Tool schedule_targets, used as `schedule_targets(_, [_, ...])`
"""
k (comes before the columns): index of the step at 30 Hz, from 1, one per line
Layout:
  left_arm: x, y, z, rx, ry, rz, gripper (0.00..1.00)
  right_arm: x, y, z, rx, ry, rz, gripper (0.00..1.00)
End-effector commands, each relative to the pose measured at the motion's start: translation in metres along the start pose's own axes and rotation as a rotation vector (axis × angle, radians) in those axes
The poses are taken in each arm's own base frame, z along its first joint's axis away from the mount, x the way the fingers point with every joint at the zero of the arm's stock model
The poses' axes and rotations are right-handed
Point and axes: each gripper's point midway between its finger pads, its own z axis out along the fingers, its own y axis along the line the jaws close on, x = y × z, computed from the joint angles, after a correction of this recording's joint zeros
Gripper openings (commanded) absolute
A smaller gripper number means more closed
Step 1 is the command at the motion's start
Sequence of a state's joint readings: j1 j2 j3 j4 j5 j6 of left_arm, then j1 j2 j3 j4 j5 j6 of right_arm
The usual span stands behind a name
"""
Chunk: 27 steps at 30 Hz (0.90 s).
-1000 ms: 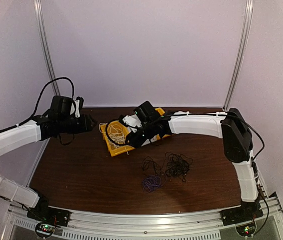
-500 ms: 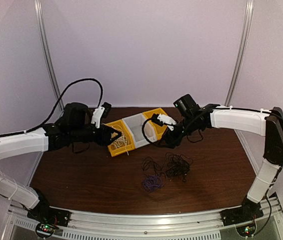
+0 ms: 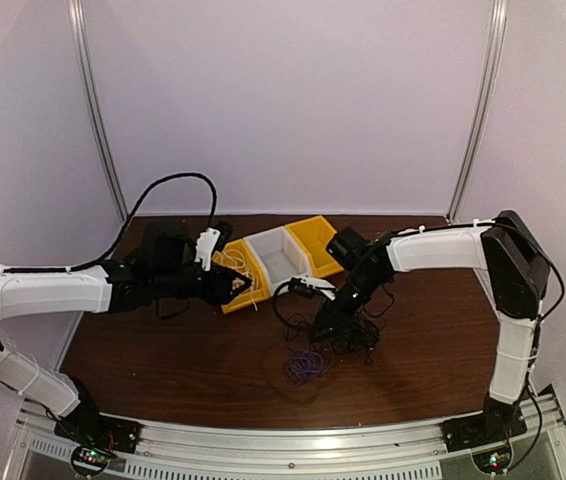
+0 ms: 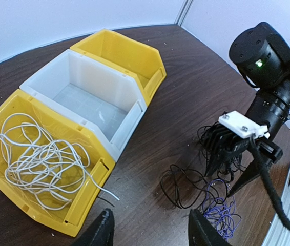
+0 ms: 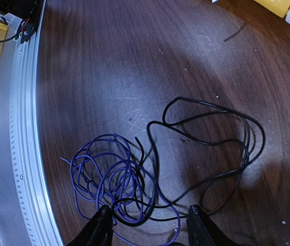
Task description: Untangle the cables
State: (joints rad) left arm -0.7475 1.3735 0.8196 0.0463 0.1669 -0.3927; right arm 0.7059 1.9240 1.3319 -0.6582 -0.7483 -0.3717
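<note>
Dark wooden table (image 5: 109, 61), purple cable (image 5: 111, 177) and black cable (image 5: 201, 139) right at parted, empty right end effector (image 5: 149, 229).

**A:** Bins, position?
**B:** Three touching in a row at the back of the table (image 3: 163, 350). The left bin (image 4: 86, 197) holds one loose cable (image 4: 37, 164); then the middle bin (image 4: 127, 125) and the right bin (image 4: 124, 48).
**A:** Remainder?
**B:** Cable tangle (image 3: 361, 335) lies before the bins, rightward. Small coil (image 3: 305, 366) lies nearer, overlapping it.
</note>
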Motion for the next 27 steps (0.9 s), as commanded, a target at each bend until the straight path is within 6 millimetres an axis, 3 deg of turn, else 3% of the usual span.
schedule_targets(1, [-0.003, -0.006, 0.003, 0.017, -0.058, 0.004, 0.5, -0.014, 0.01, 0.004, -0.089, -0.023, 0.019, 0.38])
schedule_targets(3, [-0.003, -0.012, 0.005, 0.034, -0.082, 0.029, 0.5, -0.021, 0.014, 0.002, -0.113, -0.041, 0.014, 0.09])
schedule_targets(4, [-0.003, -0.015, 0.006, 0.046, -0.102, 0.046, 0.5, -0.027, 0.017, -0.003, -0.116, -0.056, 0.004, 0.0])
schedule_targets(10, [0.003, -0.055, 0.015, 0.158, -0.246, 0.255, 0.53, -0.061, 0.046, -0.062, -0.054, -0.155, -0.141, 0.0])
schedule_targets(13, [-0.006, -0.079, 0.025, 0.216, -0.312, 0.33, 0.54, -0.071, 0.07, -0.091, -0.074, -0.173, -0.201, 0.0])
schedule_targets(17, [-0.037, -0.117, 0.036, 0.313, -0.441, 0.385, 0.56, -0.085, 0.101, -0.127, -0.102, -0.216, -0.28, 0.0])
schedule_targets(23, [-0.06, -0.148, 0.074, 0.417, -0.564, 0.389, 0.57, -0.124, 0.14, -0.193, -0.046, -0.375, -0.401, 0.0])
schedule_targets(27, [-0.05, -0.148, 0.116, 0.443, -0.569, 0.351, 0.49, -0.151, 0.168, -0.241, -0.007, -0.494, -0.494, 0.0])
